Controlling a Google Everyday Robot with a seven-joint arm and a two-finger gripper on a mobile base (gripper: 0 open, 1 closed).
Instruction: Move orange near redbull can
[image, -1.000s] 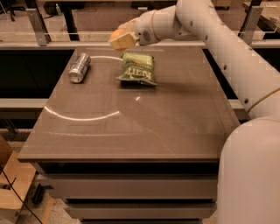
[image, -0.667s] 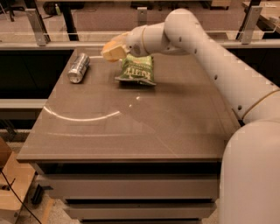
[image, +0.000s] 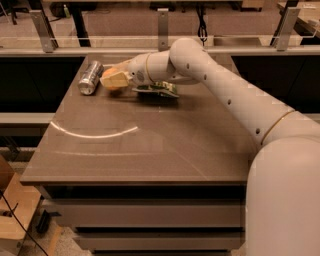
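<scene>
The gripper (image: 114, 80) has swung left and low over the counter (image: 150, 150), jaws opening around the orange (image: 107, 73), now just beside the redbull can (image: 90, 77); release is under way.

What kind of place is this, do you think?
Probably an office or lab workspace: a brown table, a glass railing behind, and the gripper releasing the orange beside the redbull can.

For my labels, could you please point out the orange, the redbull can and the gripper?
orange (image: 106, 74), camera view, exposed left side
redbull can (image: 90, 78), camera view, mid-body
gripper (image: 114, 80), camera view, between fingertips, beside can
</scene>
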